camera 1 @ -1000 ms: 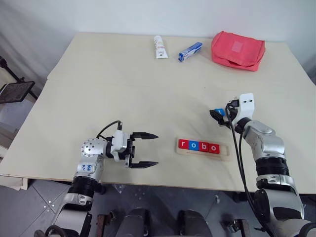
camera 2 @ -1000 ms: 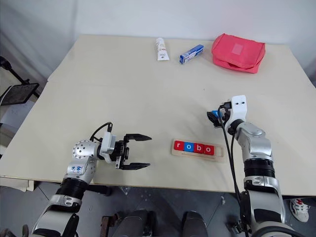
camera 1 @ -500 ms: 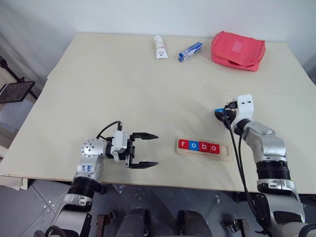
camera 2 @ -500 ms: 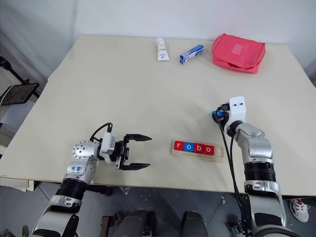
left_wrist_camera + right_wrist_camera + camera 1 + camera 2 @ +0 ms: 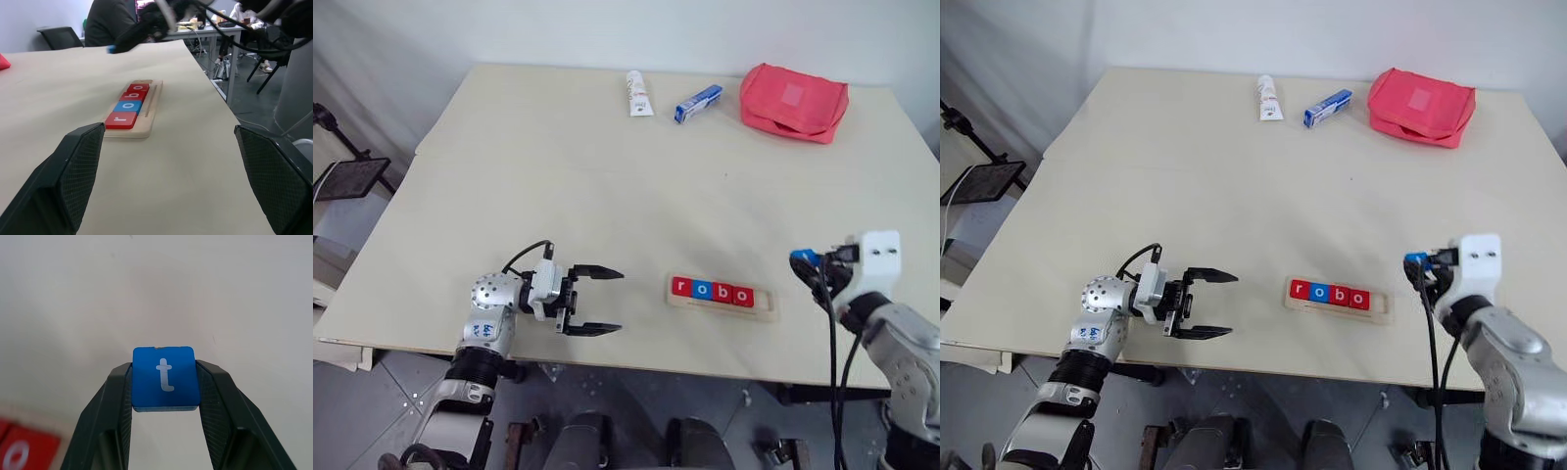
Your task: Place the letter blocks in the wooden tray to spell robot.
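Four letter blocks (image 5: 709, 290) reading "robo" sit in the wooden tray (image 5: 721, 298), which you'll find between your two claws, just ahead of the left gripper (image 5: 600, 301), whose fingers gape wide and hold nothing. Your right gripper (image 5: 165, 382) pinches the blue "t" block (image 5: 165, 377) by its sides; the right wrist view alone shows its letter.

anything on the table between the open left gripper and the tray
No. In the left eye view the stretch of table from the left gripper to the tray is bare, and the left wrist view shows the same.
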### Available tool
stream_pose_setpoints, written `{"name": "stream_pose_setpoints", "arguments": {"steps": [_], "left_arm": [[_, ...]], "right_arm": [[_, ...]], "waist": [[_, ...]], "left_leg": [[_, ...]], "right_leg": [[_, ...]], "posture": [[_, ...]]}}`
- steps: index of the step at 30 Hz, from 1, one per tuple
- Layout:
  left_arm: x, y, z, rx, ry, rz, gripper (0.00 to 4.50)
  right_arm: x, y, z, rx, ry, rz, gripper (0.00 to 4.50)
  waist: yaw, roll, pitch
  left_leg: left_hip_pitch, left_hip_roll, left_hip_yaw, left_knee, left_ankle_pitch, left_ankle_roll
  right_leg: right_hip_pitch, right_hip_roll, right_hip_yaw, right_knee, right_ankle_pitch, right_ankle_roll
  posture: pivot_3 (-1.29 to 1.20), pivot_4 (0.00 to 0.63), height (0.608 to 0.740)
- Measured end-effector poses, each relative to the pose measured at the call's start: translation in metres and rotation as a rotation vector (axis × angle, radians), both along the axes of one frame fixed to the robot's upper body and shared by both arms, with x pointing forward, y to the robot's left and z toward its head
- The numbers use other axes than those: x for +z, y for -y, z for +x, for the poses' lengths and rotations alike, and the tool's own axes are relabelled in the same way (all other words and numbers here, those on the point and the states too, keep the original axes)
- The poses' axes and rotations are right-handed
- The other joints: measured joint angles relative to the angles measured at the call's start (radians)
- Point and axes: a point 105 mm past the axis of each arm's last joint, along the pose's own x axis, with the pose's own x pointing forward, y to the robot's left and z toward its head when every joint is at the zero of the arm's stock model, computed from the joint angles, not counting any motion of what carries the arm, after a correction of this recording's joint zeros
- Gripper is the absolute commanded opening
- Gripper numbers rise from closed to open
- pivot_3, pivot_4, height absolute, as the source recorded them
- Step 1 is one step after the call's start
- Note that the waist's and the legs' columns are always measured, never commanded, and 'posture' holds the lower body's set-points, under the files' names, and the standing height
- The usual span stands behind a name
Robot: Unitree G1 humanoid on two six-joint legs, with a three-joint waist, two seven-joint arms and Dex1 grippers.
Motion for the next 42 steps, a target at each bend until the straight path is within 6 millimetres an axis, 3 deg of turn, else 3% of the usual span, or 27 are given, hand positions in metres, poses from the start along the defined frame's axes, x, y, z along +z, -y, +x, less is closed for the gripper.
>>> {"name": "stream_pose_setpoints", "arguments": {"steps": [5,15,24,28,32,36,42], "left_arm": [[-0.001,0.003,0.001,-0.013,-0.007,-0.008,4.50],[0.005,0.007,0.005,-0.021,0.016,-0.014,4.50],[0.004,0.005,0.004,-0.018,0.016,-0.010,4.50],[0.002,0.004,0.003,-0.013,0.008,-0.010,4.50],[0.001,0.004,0.003,-0.007,0.004,-0.011,4.50],[0.001,0.004,0.003,-0.003,0.003,-0.012,4.50],[0.000,0.004,0.003,0.004,0.001,-0.016,4.50]], "right_arm": [[-0.024,0.009,-0.025,-0.060,-0.062,0.040,1.47],[-0.033,0.013,-0.024,-0.115,-0.011,0.084,1.47],[-0.043,0.013,-0.024,-0.120,-0.013,0.094,4.49],[-0.039,0.012,-0.029,-0.045,-0.032,0.056,4.49],[-0.024,0.011,-0.035,0.145,-0.080,-0.103,4.49],[-0.021,0.003,-0.043,0.403,-0.189,-0.243,4.49],[-0.011,0.022,-0.036,0.632,-0.310,-0.436,4.49]], "waist": [[-0.004,0.000,0.000],[-0.004,0.000,0.000],[-0.002,0.000,0.000],[-0.003,0.000,0.000],[-0.002,0.000,0.000],[-0.001,0.000,0.000],[0.000,-0.001,0.001]], "left_leg": [[0.005,0.000,0.004,-0.001,0.000,0.000],[0.009,0.000,0.005,-0.003,0.000,0.000],[0.009,0.000,0.005,-0.003,0.000,0.000],[0.008,0.000,0.005,-0.003,0.000,0.000],[0.009,0.000,0.005,-0.003,0.000,0.001],[0.008,0.000,0.006,-0.002,0.000,0.002],[0.008,0.000,0.006,-0.002,0.000,0.002]], "right_leg": [[0.002,0.000,0.003,0.000,0.000,0.000],[0.004,0.001,0.008,0.000,0.000,0.000],[0.004,0.001,0.009,0.000,0.000,0.000],[0.004,0.001,0.010,-0.001,0.000,0.000],[0.005,0.001,0.009,-0.003,0.000,0.000],[0.007,0.001,0.009,-0.005,0.000,0.000],[0.008,0.001,0.008,-0.007,0.000,0.000]], "posture": [[0.00,0.150,0.740],[0.00,0.150,0.740],[0.00,0.150,0.740],[0.00,0.150,0.740],[0.00,0.150,0.740],[0.00,0.150,0.740],[0.00,0.150,0.740]]}}
